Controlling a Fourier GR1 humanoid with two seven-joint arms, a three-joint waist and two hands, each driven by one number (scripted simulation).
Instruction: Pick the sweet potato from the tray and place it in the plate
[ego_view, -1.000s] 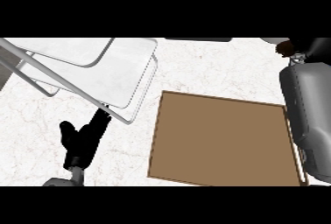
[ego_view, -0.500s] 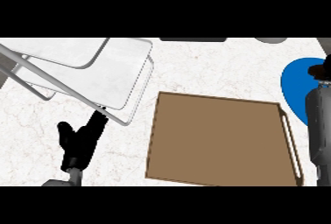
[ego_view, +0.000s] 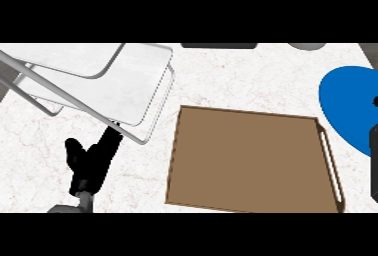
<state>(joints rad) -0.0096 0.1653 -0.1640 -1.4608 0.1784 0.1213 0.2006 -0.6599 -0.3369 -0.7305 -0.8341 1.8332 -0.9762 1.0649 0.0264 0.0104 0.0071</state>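
Head view: a brown tray (ego_view: 251, 160) lies on the white marbled bench (ego_view: 221, 75), its surface bare; the sweet potato shows nowhere here. A blue plate (ego_view: 347, 107) sits at the right edge, just beside the tray's far right corner. The left hand (ego_view: 92, 160) rests at lower left, fingers straight and relaxed, tips near a white metal-framed rack (ego_view: 111, 85). At the right edge a dark sliver overlaps the plate; whether that hand is wide or closed, I cannot tell.
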